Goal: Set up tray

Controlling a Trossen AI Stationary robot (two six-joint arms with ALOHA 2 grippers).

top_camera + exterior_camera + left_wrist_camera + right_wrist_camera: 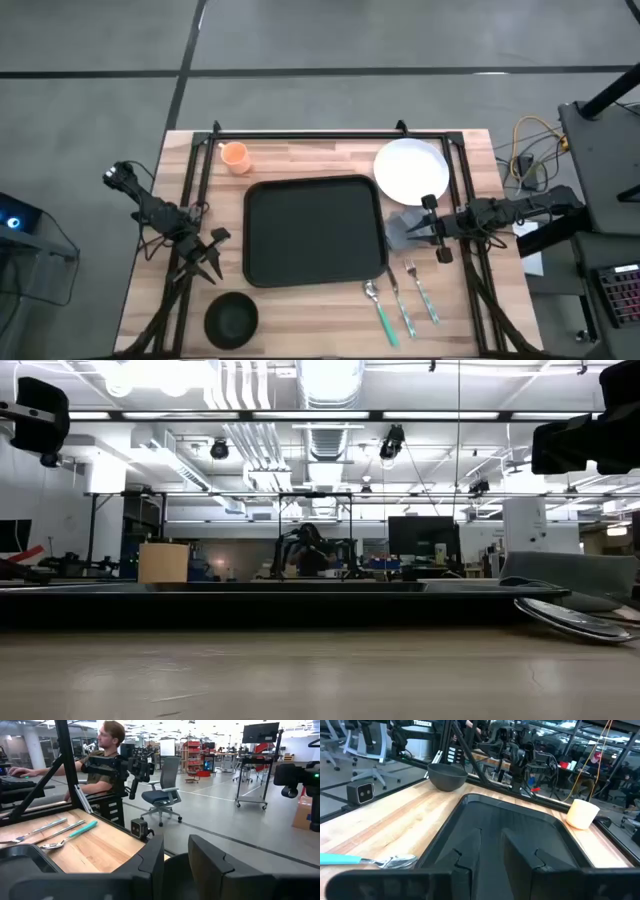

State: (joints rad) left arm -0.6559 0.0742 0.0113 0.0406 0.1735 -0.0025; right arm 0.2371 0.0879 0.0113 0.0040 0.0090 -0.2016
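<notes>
The tray (315, 232) lies flat at the centre of the desk (290, 155), empty. All positions below are given relative to it.

The white plate (411, 168) sits off its far right corner, apart from the rim. A grey napkin (404, 229) lies just beside its right edge. The right gripper (434, 230) hovers over that napkin, fingers slightly open, holding nothing. A spoon (379, 308), fork (398, 296) and knife (422, 295) lie off its near right corner. A dark bowl (231, 317) stands off its near left corner; an orange cup (235, 156) stands off its far left corner.

The left gripper (208, 253) waits to its left, fingers slightly open, empty.
</notes>
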